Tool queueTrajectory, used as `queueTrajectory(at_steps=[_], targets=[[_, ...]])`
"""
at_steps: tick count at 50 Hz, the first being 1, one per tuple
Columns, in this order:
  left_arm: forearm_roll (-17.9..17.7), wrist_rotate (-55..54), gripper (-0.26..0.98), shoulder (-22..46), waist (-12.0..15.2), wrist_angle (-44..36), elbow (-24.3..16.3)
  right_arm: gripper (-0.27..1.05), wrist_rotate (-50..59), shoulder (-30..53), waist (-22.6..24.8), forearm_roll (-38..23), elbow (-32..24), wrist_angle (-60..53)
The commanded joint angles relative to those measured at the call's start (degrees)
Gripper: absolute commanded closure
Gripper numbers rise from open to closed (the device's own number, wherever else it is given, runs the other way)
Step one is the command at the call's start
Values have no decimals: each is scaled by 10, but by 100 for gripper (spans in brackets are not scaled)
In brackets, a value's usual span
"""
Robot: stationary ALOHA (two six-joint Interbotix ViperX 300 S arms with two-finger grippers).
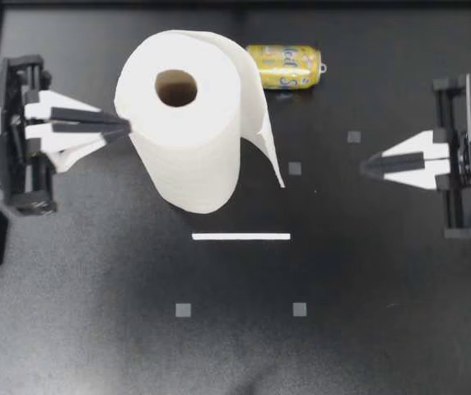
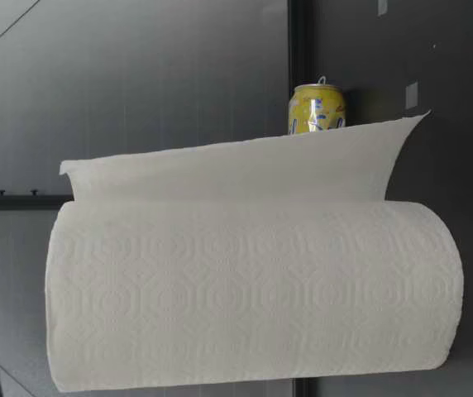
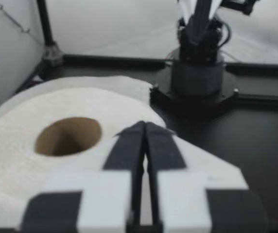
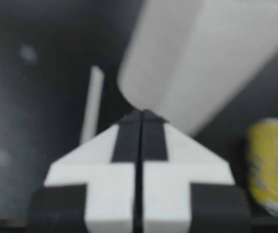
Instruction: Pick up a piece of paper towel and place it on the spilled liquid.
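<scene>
The top camera is looking straight down on the whole surface (image 1: 95,329), taking in my left claw (image 1: 127,126), my right claw (image 1: 365,167), the paper towel roll (image 1: 178,115) and the can (image 1: 285,66). The low camera is sitting above the surface, very near the roll, with the can showing farther off behind it. My left wrist camera is looking along its claw onto the roll's top. My right wrist camera is facing the roll and can.
</scene>
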Motion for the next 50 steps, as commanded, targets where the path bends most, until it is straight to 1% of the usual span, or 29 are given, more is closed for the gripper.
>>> queueTrajectory(at_steps=[1, 5, 9, 13, 14, 16, 20, 23, 25, 30, 35, 41, 46, 49, 50], targets=[[0, 0, 62, 15, 11, 12, -31, 76, 13, 11, 18, -53, -40, 50], [0, 1, 62, 32, 23, 28, -45, 76, 57, 22, 54, -129, -53, 83], [0, 2, 62, 42, 32, 43, -55, 76, 153, 39, 111, -253, -54, 127], [0, 2, 62, 46, 46, 55, -62, 76, 327, 63, 201, -423, -49, 213], [0, 3, 62, 47, 48, 56, -62, 76, 359, 68, 218, -450, -47, 229], [0, 3, 62, 47, 53, 60, -63, 76, 462, 81, 264, -524, -38, 275], [0, 4, 62, 47, 58, 64, -64, 76, 613, 105, 322, -611, -18, 330], [0, 3, 62, 47, 62, 68, -64, 76, 712, 127, 351, -660, -1, 356], [0, 2, 62, 47, 64, 70, -64, 76, 760, 142, 359, -681, 8, 361], [0, 2, 62, 47, 68, 74, -64, 75, 878, 199, 359, -729, 16, 370], [0, 1, 62, 47, 69, 75, -61, 75, 935, 249, 359, -757, 5, 402], [-1, -4, 62, 49, 71, 75, -49, 72, 969, 302, 359, -758, -24, 462], [-3, -5, 62, 52, 71, 75, -40, 64, 977, 330, 356, -759, -41, 472], [-4, -6, 62, 53, 72, 75, -37, 55, 988, 343, 351, -758, -47, 473], [-5, -6, 62, 53, 72, 75, -35, 50, 994, 350, 348, -758, -51, 473]])
